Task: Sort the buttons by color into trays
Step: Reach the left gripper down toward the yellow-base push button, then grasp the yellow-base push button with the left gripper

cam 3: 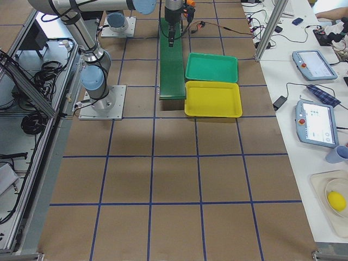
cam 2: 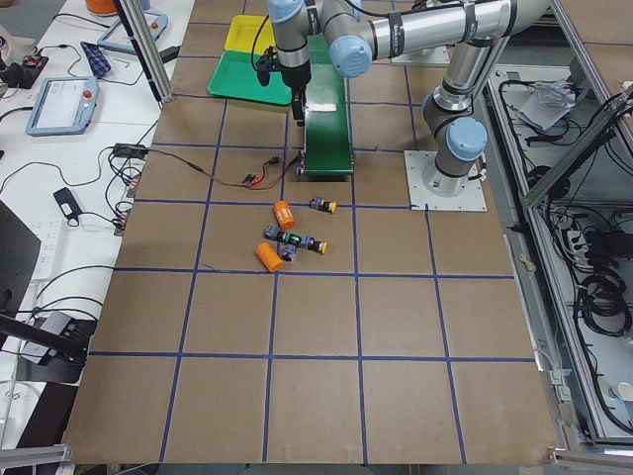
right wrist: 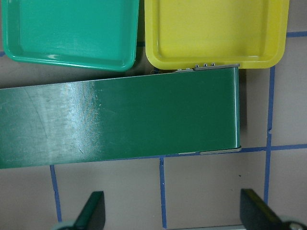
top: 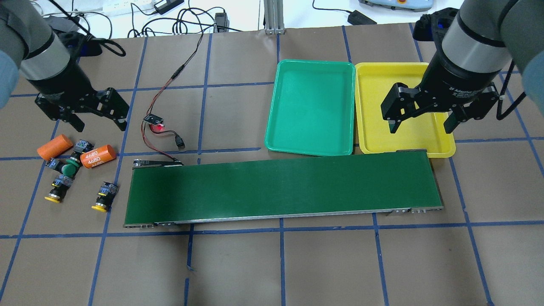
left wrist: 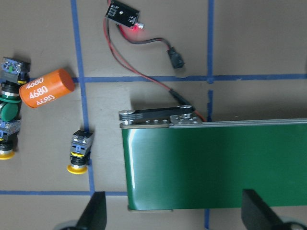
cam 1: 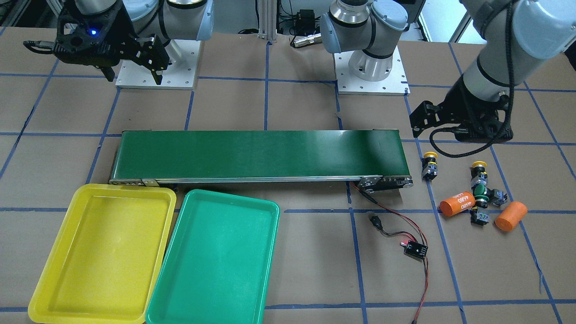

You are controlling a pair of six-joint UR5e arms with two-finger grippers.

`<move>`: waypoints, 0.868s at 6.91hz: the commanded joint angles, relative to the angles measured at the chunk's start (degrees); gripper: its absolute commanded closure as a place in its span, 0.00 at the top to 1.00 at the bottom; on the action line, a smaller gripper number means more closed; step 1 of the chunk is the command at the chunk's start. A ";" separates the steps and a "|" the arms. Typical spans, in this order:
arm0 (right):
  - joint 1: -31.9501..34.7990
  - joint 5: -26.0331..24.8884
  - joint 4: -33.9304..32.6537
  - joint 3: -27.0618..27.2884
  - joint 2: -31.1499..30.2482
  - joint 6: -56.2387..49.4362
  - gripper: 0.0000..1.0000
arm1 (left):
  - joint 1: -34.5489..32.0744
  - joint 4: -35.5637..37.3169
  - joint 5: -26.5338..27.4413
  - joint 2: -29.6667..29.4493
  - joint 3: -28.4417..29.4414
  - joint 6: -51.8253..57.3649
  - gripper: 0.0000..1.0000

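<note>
Several buttons lie on the table off the conveyor's end on my left side. One yellow button lies alone. Another yellow one and a green button are bunched between two orange cylinders. The green tray and the yellow tray sit side by side beyond the belt, both empty. My left gripper hangs open and empty above the table beside the button cluster. Above the belt, my right gripper is open and empty.
A long dark green conveyor belt spans the middle. Two orange cylinders marked 4680 lie among the buttons. A small circuit board with a red light and red-black wires sits beyond the belt's left end.
</note>
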 commanded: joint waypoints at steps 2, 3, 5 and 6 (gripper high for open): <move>0.00 -0.44 0.10 0.09 -0.05 -0.10 1.00 | 14.99 16.51 -0.23 -1.86 -14.74 17.15 1.00; 0.00 -0.44 0.10 0.18 -0.05 -0.10 1.00 | 16.88 23.19 -0.23 -2.91 -18.36 17.42 1.00; 0.00 -0.09 0.10 0.26 -0.14 -0.01 1.00 | 16.72 31.89 -2.69 -5.46 -24.00 17.16 1.00; 0.00 -0.35 0.01 0.26 -0.14 -0.10 1.00 | 14.80 32.56 -1.83 -6.34 -25.24 19.24 1.00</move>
